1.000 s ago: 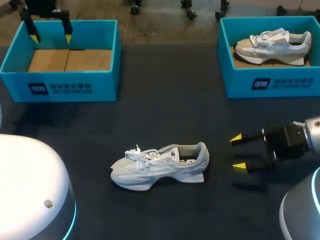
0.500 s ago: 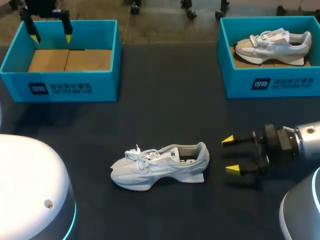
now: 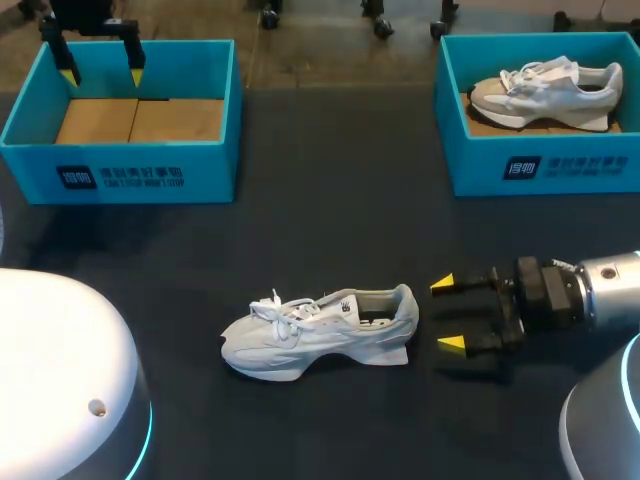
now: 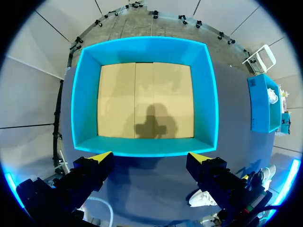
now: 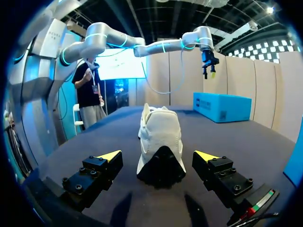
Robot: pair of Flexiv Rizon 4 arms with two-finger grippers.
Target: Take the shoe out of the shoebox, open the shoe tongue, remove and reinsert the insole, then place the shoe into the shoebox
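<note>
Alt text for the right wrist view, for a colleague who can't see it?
A white shoe lies on the dark table, heel toward the open right gripper and just ahead of it. Beyond it, the left gripper hangs above a blue shoebox.

Head camera overlooks the table (image 3: 330,200); left wrist looks down into a shoebox (image 4: 85,109); right wrist, low, faces the shoe (image 5: 161,137).

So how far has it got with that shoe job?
Done: one shoe lies on the table, and the left shoebox is empty, with the left claw open above it. In hand: the right claw is open just behind the shoe's heel, not touching it. Left: opening the tongue, taking the insole out and putting it back, then boxing the shoe. Its laces look done up.
</note>
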